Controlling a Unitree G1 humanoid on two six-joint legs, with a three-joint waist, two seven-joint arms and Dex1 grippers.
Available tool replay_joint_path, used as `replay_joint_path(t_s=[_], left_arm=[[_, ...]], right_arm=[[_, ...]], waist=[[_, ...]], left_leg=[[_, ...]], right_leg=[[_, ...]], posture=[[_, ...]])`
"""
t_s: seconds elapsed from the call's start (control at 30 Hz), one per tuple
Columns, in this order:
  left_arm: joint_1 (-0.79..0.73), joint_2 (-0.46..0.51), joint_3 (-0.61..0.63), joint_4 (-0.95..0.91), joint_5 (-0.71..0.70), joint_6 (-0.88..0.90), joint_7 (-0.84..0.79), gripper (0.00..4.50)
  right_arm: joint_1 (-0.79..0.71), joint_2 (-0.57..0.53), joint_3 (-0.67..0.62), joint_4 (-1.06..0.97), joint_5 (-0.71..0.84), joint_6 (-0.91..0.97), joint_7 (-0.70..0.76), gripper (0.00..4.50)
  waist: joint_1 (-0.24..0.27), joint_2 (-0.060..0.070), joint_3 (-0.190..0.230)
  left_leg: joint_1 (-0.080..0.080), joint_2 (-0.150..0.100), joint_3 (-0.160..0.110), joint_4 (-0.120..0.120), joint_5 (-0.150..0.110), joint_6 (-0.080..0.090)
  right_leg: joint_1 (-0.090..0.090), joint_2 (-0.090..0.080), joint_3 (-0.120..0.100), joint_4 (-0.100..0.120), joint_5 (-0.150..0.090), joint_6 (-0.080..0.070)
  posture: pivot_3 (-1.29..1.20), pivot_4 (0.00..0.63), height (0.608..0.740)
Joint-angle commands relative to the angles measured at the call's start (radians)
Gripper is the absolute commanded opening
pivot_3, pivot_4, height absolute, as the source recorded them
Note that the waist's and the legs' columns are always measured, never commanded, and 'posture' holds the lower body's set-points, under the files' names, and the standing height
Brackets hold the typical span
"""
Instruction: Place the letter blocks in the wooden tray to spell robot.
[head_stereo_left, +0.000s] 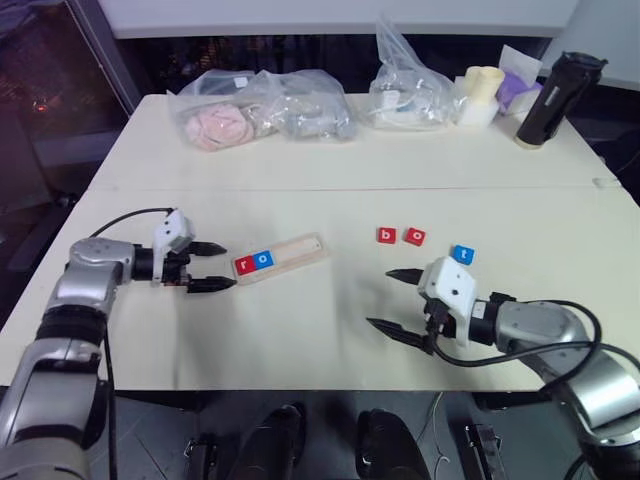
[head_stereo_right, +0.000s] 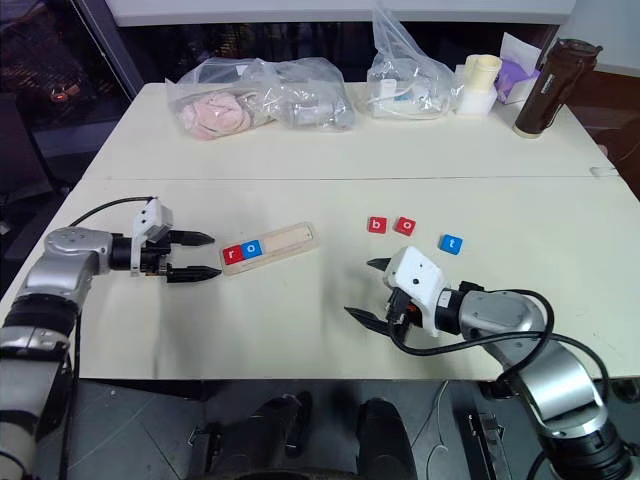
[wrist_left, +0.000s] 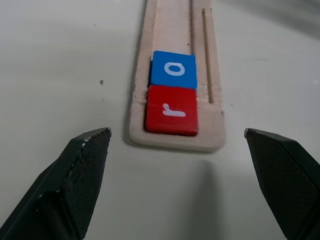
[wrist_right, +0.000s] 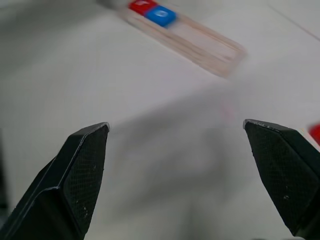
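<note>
On the tabletop (head_stereo_left: 330, 330), the wooden tray (head_stereo_left: 295, 252) holds red r (head_stereo_left: 244, 265) and blue o (head_stereo_left: 263, 259); red b (head_stereo_left: 386, 236), red o (head_stereo_left: 415, 236), blue t (head_stereo_left: 463, 254) lie loose; both grippers, left (head_stereo_left: 206, 266) and right (head_stereo_left: 392, 300), have jaws wide, empty

I see a pale table (head_stereo_left: 300, 330) carrying the wooden tray (head_stereo_left: 295, 252). Right of the tray lie two red blocks, b (head_stereo_left: 386, 236) and o (head_stereo_left: 415, 236), then a blue t (head_stereo_left: 462, 255). Beyond the tray sit plastic bags (head_stereo_left: 265, 108), cups (head_stereo_left: 480, 95) and a dark bottle (head_stereo_left: 555, 100).
</note>
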Motion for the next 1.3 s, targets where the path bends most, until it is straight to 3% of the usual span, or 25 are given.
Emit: replay_joint_path(t_s=[0.03, 0.4, 0.57, 0.93, 1.3], left_arm=[[-0.052, -0.014, -0.007, 0.080, 0.044, -0.080, -0.023, 4.50], [-0.101, -0.081, -0.012, 0.180, 0.108, -0.170, -0.020, 4.50], [-0.075, -0.102, -0.007, 0.137, 0.108, -0.172, 0.009, 4.50], [0.040, -0.112, -0.021, -0.028, 0.129, -0.178, 0.118, 4.50], [0.085, -0.118, -0.030, -0.044, 0.150, -0.116, 0.153, 4.50]], right_arm=[[-0.022, -0.037, -0.035, -0.039, 0.038, 0.014, 0.022, 4.44], [-0.042, -0.049, -0.035, -0.038, 0.036, 0.029, -0.011, 4.44], [-0.042, -0.045, -0.035, -0.038, 0.033, 0.031, -0.031, 4.44], [-0.042, -0.044, -0.011, -0.031, 0.016, 0.017, -0.057, 4.44], [-0.064, -0.044, 0.005, -0.002, -0.016, 0.002, -0.060, 4.44]], waist=[[-0.001, -0.001, 0.000], [0.002, -0.003, 0.001], [0.002, -0.003, 0.001], [0.002, -0.002, 0.000], [0.002, -0.001, -0.002]], left_leg=[[0.000, 0.000, 0.000, 0.000, 0.000, 0.000], [-0.006, 0.000, 0.000, 0.010, -0.001, 0.002], [-0.006, -0.001, 0.000, 0.016, -0.002, 0.002], [-0.005, -0.001, -0.001, 0.016, -0.001, 0.002], [-0.004, -0.001, -0.001, 0.016, -0.001, 0.003]], right_leg=[[0.000, 0.000, 0.000, -0.001, 0.000, 0.000], [0.000, 0.001, -0.001, 0.000, 0.003, 0.002], [0.003, 0.000, -0.001, 0.000, 0.004, 0.007], [0.003, 0.000, 0.000, 0.000, 0.007, 0.003], [0.004, 0.000, 0.000, 0.000, 0.007, 0.003]], posture=[[0.00, 0.150, 0.738], [0.00, 0.150, 0.738], [0.00, 0.150, 0.738], [0.00, 0.150, 0.738], [0.00, 0.150, 0.738]])
